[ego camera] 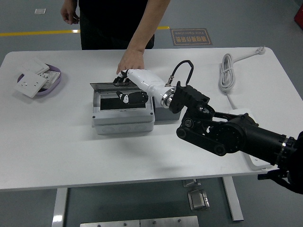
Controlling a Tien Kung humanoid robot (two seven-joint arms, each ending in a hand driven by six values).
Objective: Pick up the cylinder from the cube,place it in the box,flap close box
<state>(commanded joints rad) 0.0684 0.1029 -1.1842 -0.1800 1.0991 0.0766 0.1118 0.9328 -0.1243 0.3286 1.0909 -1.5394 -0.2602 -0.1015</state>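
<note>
While the right hand (127, 86) is reaching over the box (123, 112), you can see its fingers are partly open. One person's hand (130, 64) is touching the one lid (105, 85).

From where I stand, the only lettering in sight is on the brown floor sign (191, 36) beyond the far edge of the tabletop (57, 142). It carries pale characters in two short rows, but they are too small and blurred to read. The wall plates (32, 81) in the purple dish (56, 74) at the left show no print I can make out. The grey box (123, 122), the white cable (227, 71) and the robot's arm bear no label I can read.
</note>
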